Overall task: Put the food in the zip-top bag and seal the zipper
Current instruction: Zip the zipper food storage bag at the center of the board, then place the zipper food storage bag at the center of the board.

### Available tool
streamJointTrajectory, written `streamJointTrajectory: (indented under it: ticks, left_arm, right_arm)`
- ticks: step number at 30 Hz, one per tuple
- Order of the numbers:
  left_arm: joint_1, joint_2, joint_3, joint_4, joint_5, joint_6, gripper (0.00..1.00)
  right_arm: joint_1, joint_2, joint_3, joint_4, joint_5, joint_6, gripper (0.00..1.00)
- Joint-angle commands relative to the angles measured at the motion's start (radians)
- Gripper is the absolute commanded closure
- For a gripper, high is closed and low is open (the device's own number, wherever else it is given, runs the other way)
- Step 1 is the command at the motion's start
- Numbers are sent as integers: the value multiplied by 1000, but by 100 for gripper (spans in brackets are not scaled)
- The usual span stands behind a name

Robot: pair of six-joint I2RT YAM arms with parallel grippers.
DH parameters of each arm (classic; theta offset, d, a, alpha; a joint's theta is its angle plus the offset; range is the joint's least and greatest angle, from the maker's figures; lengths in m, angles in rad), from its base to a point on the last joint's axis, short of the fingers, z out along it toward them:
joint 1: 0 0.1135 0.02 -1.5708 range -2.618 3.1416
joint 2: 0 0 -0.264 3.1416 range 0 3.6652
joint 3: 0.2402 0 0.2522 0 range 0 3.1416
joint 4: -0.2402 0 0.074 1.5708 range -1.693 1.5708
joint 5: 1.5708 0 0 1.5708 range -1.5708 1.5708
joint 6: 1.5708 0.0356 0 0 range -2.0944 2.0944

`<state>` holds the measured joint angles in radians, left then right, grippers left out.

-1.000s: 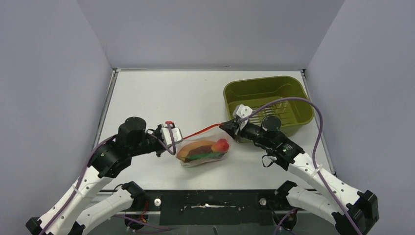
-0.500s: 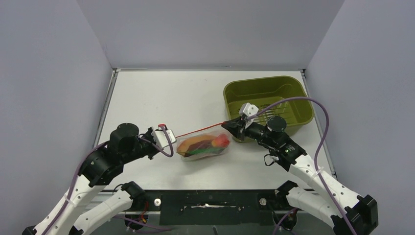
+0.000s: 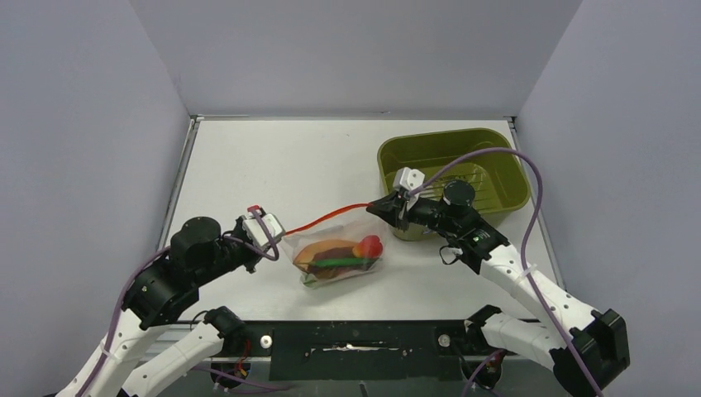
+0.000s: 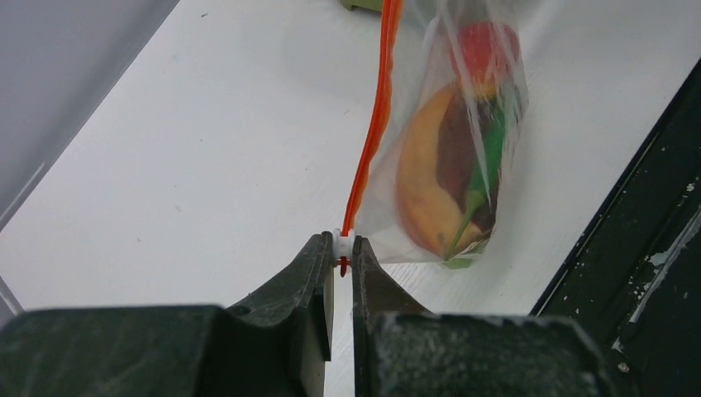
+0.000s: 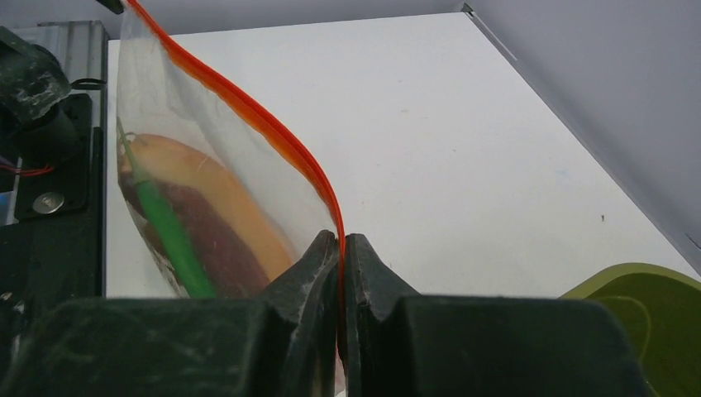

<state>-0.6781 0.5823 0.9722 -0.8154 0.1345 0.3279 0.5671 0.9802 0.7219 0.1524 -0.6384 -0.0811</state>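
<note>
Fingers (image 4: 318,273) of both grippers are pinched shut on the two ends of the zipper (image 3: 331,218), with the bag strung between them.

At lower left of the overhead view, the left gripper (image 3: 279,236) clamps a small white tab at the strip's end. The thin red-orange strip curves up to the right gripper (image 3: 376,208) at centre right, whose black jaws close on its other end. One zip-top bag (image 3: 307,248), clear and crinkly, hangs under the strip above the matte white table (image 3: 273,165). Inside is the food (image 3: 335,256), four pieces: a rounded tan-orange one, a dark brown slab, a green strip and a glossy red ball. One smooth olive-green tub (image 3: 496,198) sits at upper right.
</note>
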Motion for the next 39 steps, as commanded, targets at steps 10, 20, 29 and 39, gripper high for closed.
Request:
streamJointTrajectory:
  ticks: [10, 20, 29, 39]
  left_arm:
    - [67, 243, -114, 314, -258, -282, 100]
    - [326, 358, -76, 455, -296, -407, 100]
    - [558, 489, -70, 501, -311, -620, 100]
    - [606, 499, -87, 539, -377, -730, 56]
  right_arm:
    - [-14, 260, 337, -86, 173, -62, 52]
    - [-13, 106, 304, -94, 298, 137, 21]
    - [-7, -21, 282, -246, 411, 256, 2]
    - [-8, -130, 221, -344, 611, 429, 2]
